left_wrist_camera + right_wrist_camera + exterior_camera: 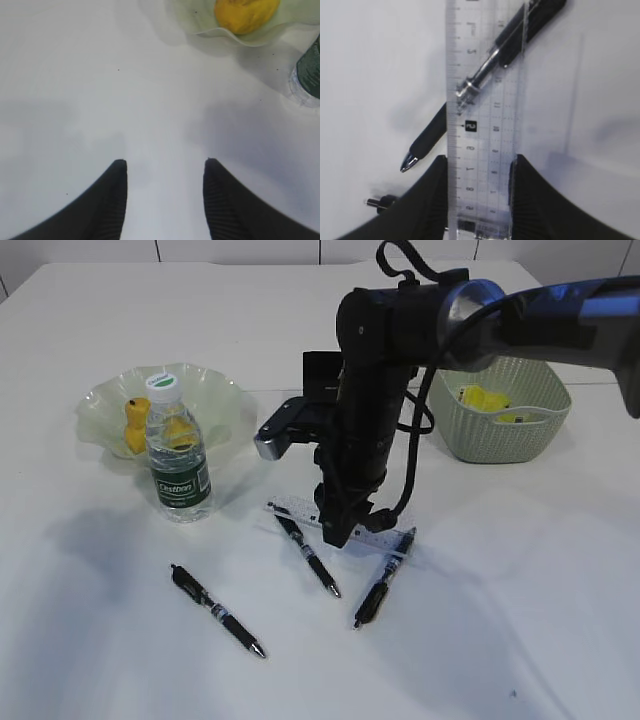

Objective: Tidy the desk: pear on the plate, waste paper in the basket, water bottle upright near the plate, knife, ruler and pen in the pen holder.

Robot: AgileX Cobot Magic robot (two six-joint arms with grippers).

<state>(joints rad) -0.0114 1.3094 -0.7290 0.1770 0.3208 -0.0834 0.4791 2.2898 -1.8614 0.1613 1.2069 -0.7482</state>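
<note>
Now your right gripper [479, 200] has the ruler [485, 120] clamped between its fingers, near the middle of the desk [90, 640].
1 pen [512, 42] lies across its far end; another pen [426, 137] pokes out left. Your left gripper [165, 167] hangs half-open, holding nothing, near the plate [200, 25].

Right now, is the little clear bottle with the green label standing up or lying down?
Standing up. The small clear plastic bottle rests on its base on the white desk, white cap on top, right in front of the wavy pale green glass plate.
</note>
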